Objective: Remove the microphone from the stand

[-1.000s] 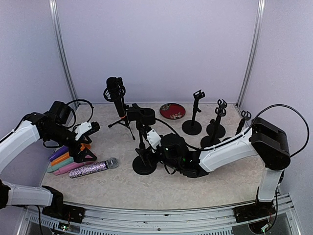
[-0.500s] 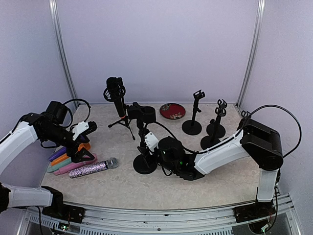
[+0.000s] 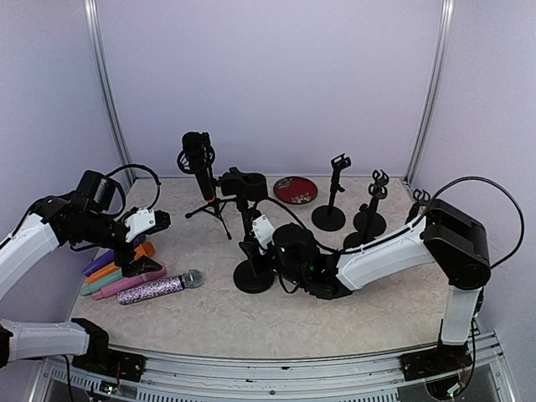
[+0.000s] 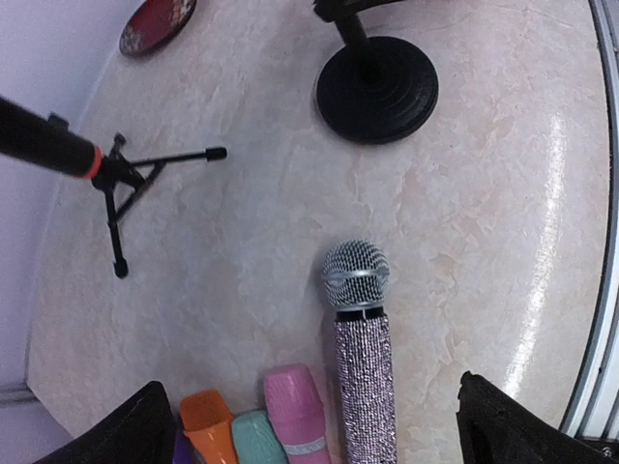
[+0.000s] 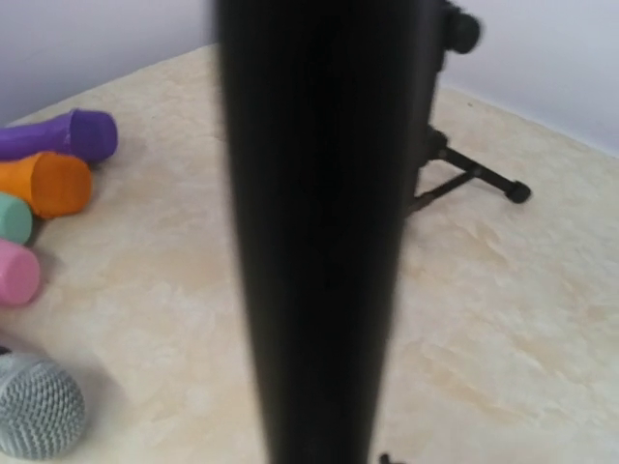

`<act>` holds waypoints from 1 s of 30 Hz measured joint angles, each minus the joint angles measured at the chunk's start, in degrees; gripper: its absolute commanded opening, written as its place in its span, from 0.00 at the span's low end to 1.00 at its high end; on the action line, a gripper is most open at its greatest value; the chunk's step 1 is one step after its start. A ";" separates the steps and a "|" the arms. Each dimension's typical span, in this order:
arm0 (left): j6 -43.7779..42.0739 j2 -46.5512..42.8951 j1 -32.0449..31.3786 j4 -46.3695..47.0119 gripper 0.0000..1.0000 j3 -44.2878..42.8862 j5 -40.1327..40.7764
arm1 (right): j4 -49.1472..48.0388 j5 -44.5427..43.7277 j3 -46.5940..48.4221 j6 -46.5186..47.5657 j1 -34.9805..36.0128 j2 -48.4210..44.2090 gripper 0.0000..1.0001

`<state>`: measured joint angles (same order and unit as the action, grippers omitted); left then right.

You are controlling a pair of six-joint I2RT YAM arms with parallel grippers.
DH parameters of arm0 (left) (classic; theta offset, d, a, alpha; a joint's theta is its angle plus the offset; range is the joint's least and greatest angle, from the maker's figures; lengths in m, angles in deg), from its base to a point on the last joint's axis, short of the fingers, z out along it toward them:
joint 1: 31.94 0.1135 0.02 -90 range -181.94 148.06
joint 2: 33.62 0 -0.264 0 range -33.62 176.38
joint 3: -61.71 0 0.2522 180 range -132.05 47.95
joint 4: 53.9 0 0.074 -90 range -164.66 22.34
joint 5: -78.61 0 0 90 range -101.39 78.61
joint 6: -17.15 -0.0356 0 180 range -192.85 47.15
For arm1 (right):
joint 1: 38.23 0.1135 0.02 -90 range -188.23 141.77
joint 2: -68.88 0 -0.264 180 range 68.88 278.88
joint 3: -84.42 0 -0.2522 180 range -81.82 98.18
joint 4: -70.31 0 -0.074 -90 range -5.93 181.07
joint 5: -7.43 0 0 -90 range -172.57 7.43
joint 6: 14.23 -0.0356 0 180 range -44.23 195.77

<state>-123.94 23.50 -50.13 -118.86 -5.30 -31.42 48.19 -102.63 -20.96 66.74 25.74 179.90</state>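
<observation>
- Top external: the black microphone (image 3: 243,182) sits on the tripod stand; the right gripper (image 3: 254,241) is at the round-based stand's shaft; it clamps it
- Left wrist: the left gripper (image 4: 314,430) is spread wide above a glitter microphone (image 4: 363,387)

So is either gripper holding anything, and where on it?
Left gripper: open, nothing held. Right gripper sits around the black shaft above the middle stand's base, gripping it.

table (image 3: 193,322): marbled beige | lying: glitter microphone (image 3: 159,287), four coloured microphones (image 3: 115,273) | standing: tripod stand (image 3: 211,210), round-base stands (image 3: 328,219) | red dish (image 3: 295,189)
</observation>
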 measured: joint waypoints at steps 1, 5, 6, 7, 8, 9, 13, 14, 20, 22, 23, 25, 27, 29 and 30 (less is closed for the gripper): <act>-0.96 -1.03 -1.92 1.01 0.99 -0.09 1.16 | 1.57 0.31 0.15 -1.09 -0.37 -1.14 0.00; -6.08 -5.88 -11.17 5.97 0.99 0.02 6.62 | 8.04 2.51 3.93 -5.81 -1.38 -5.73 0.00; -7.50 -7.28 -14.19 7.98 0.99 0.39 8.28 | 9.68 3.02 5.95 -7.08 -1.60 -6.58 0.00; -9.35 -8.50 -16.96 9.55 0.99 0.76 9.75 | 11.02 3.65 8.07 -8.35 -1.73 -7.34 0.00; -11.23 -9.35 -19.71 11.06 0.99 1.18 11.19 | 12.11 4.35 10.14 -9.53 -1.75 -8.11 0.00; -12.81 -9.84 -22.49 12.35 0.99 1.62 12.66 | 12.96 5.03 11.98 -10.78 -1.75 -8.92 0.00; -19.32 -9.25 -31.19 17.16 0.90 3.43 19.21 | 16.17 7.82 18.62 -16.41 -1.73 -10.84 0.00; -20.61 -8.50 -32.28 18.36 0.87 3.82 20.52 | 17.25 8.61 20.50 -17.88 -1.73 -10.86 0.00; -26.82 -6.91 -34.12 25.33 0.77 5.35 25.62 | 23.82 11.56 25.40 -22.53 -1.75 -10.67 0.00; -28.65 -7.28 -34.56 27.91 0.77 6.03 26.80 | 25.49 12.31 25.62 -23.54 -1.73 -10.64 0.00; -29.49 -7.56 -34.84 29.20 0.77 6.43 27.34 | 26.34 12.61 25.62 -23.78 -1.73 -10.62 0.00; -31.12 -8.31 -35.58 31.21 0.77 7.26 28.04 | 27.98 13.11 25.62 -24.22 -1.73 -10.62 0.00; -32.37 -9.01 -36.33 32.44 0.78 7.93 28.41 | 29.27 13.53 25.62 -24.70 -1.73 -10.62 0.00; -33.29 -9.29 -37.03 32.98 0.78 8.41 28.79 | 29.81 13.86 25.62 -25.00 -1.62 -10.62 0.00; -33.51 -9.25 -37.31 33.11 0.78 8.55 28.96 | 30.01 13.94 25.62 -25.14 -1.57 -10.62 0.00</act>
<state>-157.45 14.26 -87.44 -85.75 3.24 -2.46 78.20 -88.68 4.65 41.60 24.16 169.28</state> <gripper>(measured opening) 0.775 0.233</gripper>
